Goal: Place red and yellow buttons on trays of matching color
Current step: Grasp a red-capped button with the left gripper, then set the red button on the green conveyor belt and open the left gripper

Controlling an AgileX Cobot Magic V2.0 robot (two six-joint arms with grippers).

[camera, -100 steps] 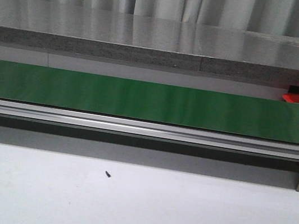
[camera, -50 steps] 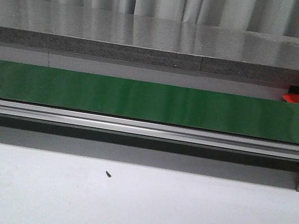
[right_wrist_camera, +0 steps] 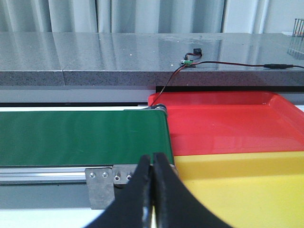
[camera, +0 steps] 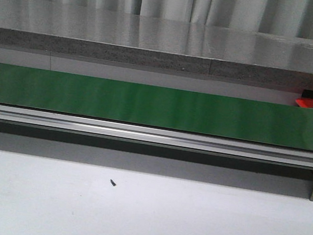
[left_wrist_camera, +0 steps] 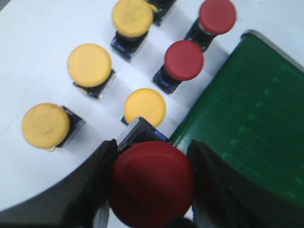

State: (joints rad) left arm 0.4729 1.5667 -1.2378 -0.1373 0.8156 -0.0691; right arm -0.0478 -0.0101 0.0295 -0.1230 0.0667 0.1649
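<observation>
1. Closest in the left wrist view, the left gripper (left_wrist_camera: 152, 190) is clamped on a red button (left_wrist_camera: 151, 183), its fingers pressing the cap from both sides.
2. Beyond it, a loose yellow button (left_wrist_camera: 145, 107) sits well below the held one; three more yellow buttons (left_wrist_camera: 89, 65) and two red buttons (left_wrist_camera: 184, 60) stand farther out on the white bench (left_wrist_camera: 38, 42).
3. Beside them runs the green conveyor belt (left_wrist_camera: 251, 118).
4. Over on the other side, the right gripper (right_wrist_camera: 153, 190) is pinched closed with nothing between its fingertips, hovering near the belt's end.
5. Next past it lie the yellow tray (right_wrist_camera: 247, 185) and, behind that, the red tray (right_wrist_camera: 228, 121); both appear to hold nothing.
6. Farther still stands the grey stone counter (right_wrist_camera: 95, 52).
7. Risks, as I judge them: the smooth rounded cap could slip from the grip; and a careless release onto the belt could let the button topple or roll.
</observation>
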